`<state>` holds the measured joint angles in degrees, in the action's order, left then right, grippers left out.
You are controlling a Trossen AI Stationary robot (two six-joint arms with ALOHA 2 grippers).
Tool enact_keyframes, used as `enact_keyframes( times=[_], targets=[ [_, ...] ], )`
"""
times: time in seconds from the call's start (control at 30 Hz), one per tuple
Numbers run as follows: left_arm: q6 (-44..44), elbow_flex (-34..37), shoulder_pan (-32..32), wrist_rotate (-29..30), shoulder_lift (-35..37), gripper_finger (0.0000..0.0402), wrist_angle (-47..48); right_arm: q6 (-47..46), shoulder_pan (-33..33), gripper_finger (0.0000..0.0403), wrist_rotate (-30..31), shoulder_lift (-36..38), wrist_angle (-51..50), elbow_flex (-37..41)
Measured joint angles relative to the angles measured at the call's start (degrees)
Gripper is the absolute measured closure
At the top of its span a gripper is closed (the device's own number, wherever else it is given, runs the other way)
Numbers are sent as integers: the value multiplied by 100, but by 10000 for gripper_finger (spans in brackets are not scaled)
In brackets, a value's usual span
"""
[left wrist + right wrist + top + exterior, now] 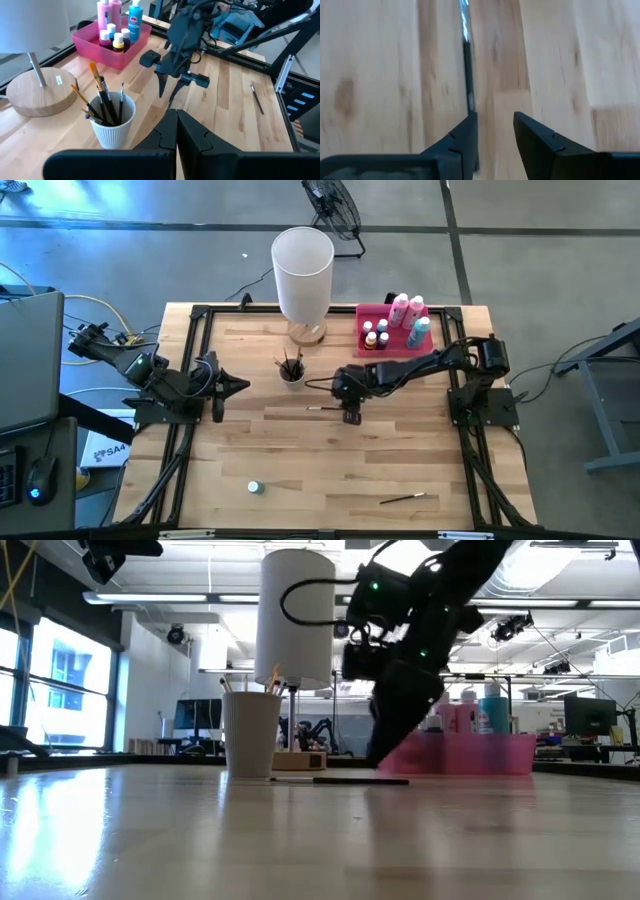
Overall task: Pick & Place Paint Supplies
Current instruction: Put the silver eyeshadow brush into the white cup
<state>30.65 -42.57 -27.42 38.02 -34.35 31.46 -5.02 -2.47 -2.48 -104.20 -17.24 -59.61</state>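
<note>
Our right gripper (492, 132) hangs over a paintbrush (466, 60) on the table (300, 460).
Jaws part-open, empty; the brush lies against one jaw, not between them, so closing could nudge it away.

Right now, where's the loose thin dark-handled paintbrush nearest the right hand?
High view: the thin dark-handled paintbrush lies flat mid-table, beside the right hand, just front-right of the white ribbed cup.

A paintbrush (325, 410) lies on the table (300, 470) before the cup (291, 374).
</note>
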Motion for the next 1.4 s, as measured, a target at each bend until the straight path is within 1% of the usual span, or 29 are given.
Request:
enact_keyframes(
  times=[0.1, 0.23, 0.3, 0.43, 0.63, 0.77, 0.87, 0.97, 1.1, 1.2, 1.3, 1.4],
  targets=[
    [0, 0, 2, -25, 0, 401, 4, 2, 52, 284, 154, 9, 363, -2],
    [-4, 0, 0, -120, -2, 402, 58, 11, 73, 284, 447, 15, 440, -9],
    [-4, 0, 2, -109, -4, 401, 47, 11, 64, 284, 377, 17, 432, -9],
    [134, 0, 0, 121, -4, 402, -34, -1, 71, 284, 336, 22, 409, -13],
    [156, 0, 2, 235, -2, 402, -49, -574, 66, 284, 417, 31, 484, -17],
    [61, 0, 2, 283, 0, 402, -39, -727, 47, 284, 747, 31, 868, -21],
    [62, 0, 2, 485, -1, 401, 2, -686, 10, 284, 853, 33, 1351, -22],
    [66, 0, 4, 657, -41, 402, -59, -703, -33, 284, 677, 35, 1925, -24],
    [86, 0, 2, 810, -42, 402, -87, -648, -134, 284, 11, -15, 2372, -37],
    [125, 0, 2, 996, -37, 402, -172, -568, -214, 284, -420, -188, 2267, -38],
    [117, 0, 2, 1033, -37, 402, -131, -354, -264, 284, -777, -373, 2004, -33],
    [115, 0, 2, 1241, -39, 401, -134, -56, -244, 284, -781, -581, 1835, -33]
  ],
)
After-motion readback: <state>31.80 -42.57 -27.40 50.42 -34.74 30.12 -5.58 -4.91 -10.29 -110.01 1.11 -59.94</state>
